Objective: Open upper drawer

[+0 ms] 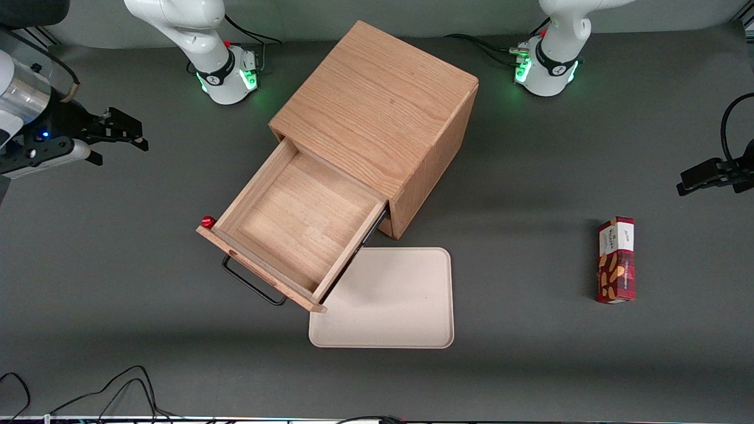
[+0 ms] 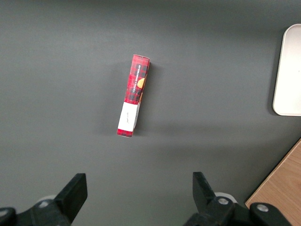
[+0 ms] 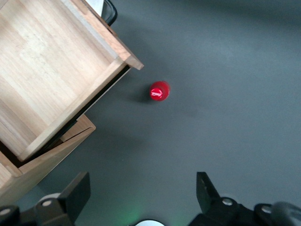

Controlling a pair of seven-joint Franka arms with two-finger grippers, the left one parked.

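Note:
The upper drawer [image 1: 294, 229] of the light oak cabinet [image 1: 377, 118] stands pulled far out toward the front camera, its inside bare. Its long black bar handle [image 1: 250, 282] runs along the drawer front. The drawer also shows in the right wrist view [image 3: 51, 70]. My gripper [image 1: 126, 132] is open and holds nothing. It hangs well off the cabinet, toward the working arm's end of the table. In the right wrist view the gripper [image 3: 143, 195] is above bare mat, its fingers [image 3: 77, 190] wide apart.
A small red object [image 1: 207, 222] sits on the mat beside the drawer's front corner, also in the right wrist view [image 3: 159, 91]. A beige tray [image 1: 389, 300] lies nearer the front camera than the cabinet. A red snack box [image 1: 616, 259] lies toward the parked arm's end.

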